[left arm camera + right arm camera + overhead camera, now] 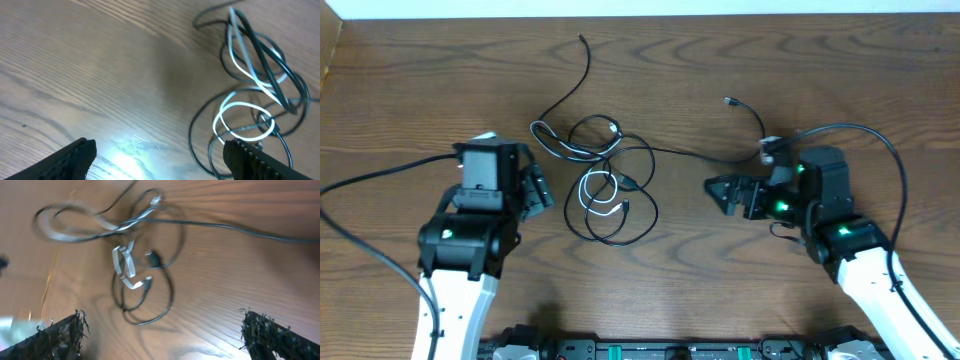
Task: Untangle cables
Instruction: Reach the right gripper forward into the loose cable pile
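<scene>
Black cables (pixel 616 182) knotted, far plug ends (pixel 730 101) overhead only

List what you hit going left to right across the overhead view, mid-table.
left end effector, open → tangled cables, black ones looped with a white one → right end effector, open. The long black lead running off toward the right arm overlaps it, so it is left out.
</scene>
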Controlling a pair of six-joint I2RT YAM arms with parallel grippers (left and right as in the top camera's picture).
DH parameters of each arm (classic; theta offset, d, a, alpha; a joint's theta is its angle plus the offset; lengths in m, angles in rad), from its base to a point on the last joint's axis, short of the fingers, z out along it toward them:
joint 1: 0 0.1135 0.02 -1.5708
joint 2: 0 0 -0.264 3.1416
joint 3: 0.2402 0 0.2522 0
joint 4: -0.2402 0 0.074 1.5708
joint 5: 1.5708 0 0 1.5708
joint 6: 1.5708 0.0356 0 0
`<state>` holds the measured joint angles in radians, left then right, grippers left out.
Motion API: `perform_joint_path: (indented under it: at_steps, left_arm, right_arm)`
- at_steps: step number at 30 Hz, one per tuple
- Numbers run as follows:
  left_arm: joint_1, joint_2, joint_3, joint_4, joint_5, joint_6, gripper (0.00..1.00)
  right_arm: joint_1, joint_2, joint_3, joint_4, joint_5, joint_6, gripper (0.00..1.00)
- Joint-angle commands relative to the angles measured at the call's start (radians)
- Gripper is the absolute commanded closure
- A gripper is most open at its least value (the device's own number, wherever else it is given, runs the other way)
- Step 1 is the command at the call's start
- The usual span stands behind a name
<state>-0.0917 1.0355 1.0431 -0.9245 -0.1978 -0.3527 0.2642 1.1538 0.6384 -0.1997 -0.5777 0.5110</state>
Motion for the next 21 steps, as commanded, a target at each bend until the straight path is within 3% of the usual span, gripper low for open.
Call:
perform_joint_path:
  at_steps: [1,8,10,15,21]
  left_arm:
    - [0.063,-0.032,0.003,0.003,-0.021,0.042,0.14]
    - [0.151,-0.031,0.003,0.018,-0.020,0.008,0.14]
    - [0.156,-0.030,0.003,0.028,-0.021,0.008,0.14]
    - [0.156,-0.030,0.003,0.036,-0.021,0.008,0.14]
    - [0.156,-0.030,0.003,0.035,-0.021,0.008,0.14]
  right_arm:
    - [0.091,-0.002,0.006,0.071,-0.057,-0.138,0.01]
    - [0.213,-0.002,0.006,0.133,0.126,-0.185,0.01]
    - [0.254,0.003,0.006,0.179,0.179,-0.255,0.01]
    - [0.302,0.073,0.006,0.325,0.207,-0.365,0.01]
    - [0.312,0.229,0.008,0.512,0.196,-0.370,0.01]
